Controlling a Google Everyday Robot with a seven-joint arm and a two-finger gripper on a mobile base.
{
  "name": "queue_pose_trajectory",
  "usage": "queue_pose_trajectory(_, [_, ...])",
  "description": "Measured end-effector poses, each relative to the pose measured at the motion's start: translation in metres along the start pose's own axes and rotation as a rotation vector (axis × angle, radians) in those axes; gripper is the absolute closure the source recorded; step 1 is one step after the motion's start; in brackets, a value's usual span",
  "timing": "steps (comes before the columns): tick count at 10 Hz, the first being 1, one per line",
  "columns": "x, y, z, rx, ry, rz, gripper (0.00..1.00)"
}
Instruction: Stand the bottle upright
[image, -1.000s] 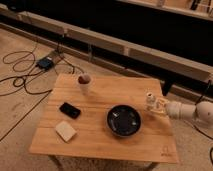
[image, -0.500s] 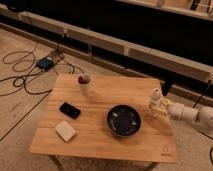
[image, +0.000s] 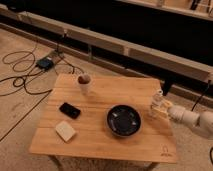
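Dim, warm light, coming mostly from above. Soft glow on the pale wooden table (image: 100, 142). Small shine inside the round black bowl (image: 123, 120). Very dark along the long black wall (image: 125, 22) behind. Brightest on the white robot gripper (image: 159, 106) at the table's right edge.

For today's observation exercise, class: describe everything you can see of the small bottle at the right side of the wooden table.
The bottle is small, slender and pale, seemingly plastic, with a narrow white cap on top. It looks about upright near the right edge of the wooden table, just right of the black bowl and apart from it. The gripper reaches in from the right and sits against the bottle, covering part of its body. Whether its base rests on the tabletop cannot be told.
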Motion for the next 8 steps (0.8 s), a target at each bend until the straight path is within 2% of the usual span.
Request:
queue_pose_trajectory(1, [-0.002,-0.003,-0.001,-0.004,0.003,0.013,0.98])
queue_pose_trajectory(3, [-0.004,-0.007,-0.002,-0.007,0.008,0.027,0.81])
queue_pose_trajectory(5, [-0.005,-0.01,-0.001,-0.007,0.014,0.033,0.57])
queue_pose_trajectory(8, [-0.006,-0.014,0.0,-0.004,0.015,0.038,0.28])
